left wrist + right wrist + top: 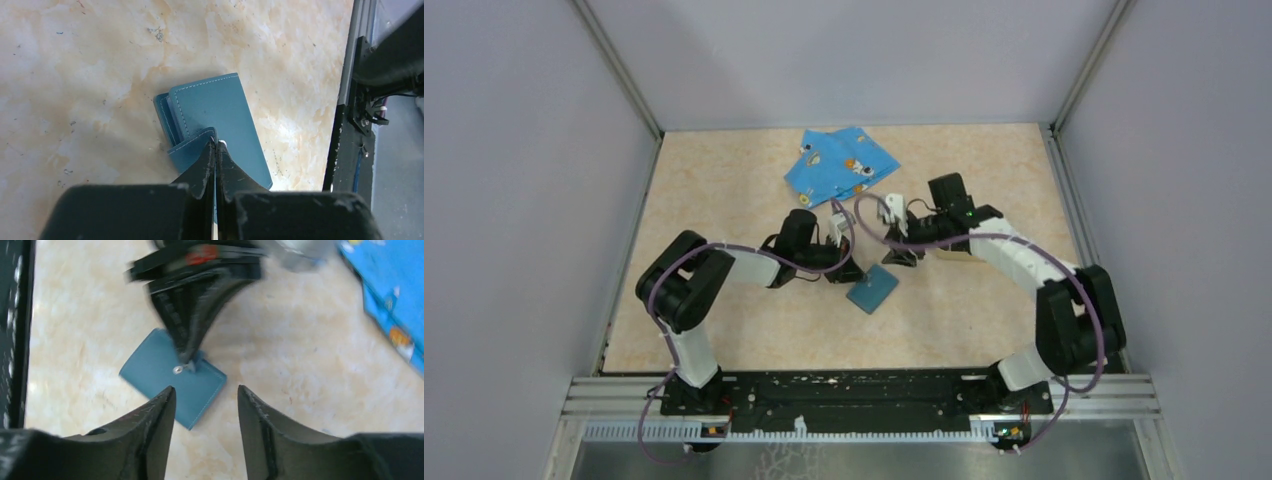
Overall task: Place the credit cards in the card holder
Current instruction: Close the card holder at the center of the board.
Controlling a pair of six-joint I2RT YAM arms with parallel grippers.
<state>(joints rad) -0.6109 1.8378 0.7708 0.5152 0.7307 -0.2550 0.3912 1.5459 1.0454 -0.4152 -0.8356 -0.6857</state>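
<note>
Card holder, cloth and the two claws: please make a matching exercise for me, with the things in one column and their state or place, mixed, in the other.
Things:
1. card holder
2. cartoon-print cloth
3. left claw
4. right claw

States or places:
A. open, nothing between its fingers
B. bright blue, at the far side of the table
C. shut, tips at the card holder
D. teal, near the table's middle

Pairs: 1-D, 2-B, 3-C, 4-A

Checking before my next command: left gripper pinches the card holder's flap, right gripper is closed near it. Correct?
Not quite. The right gripper is open, nothing between its fingers, per the right wrist view. The left gripper does pinch the flap of the card holder.
</note>
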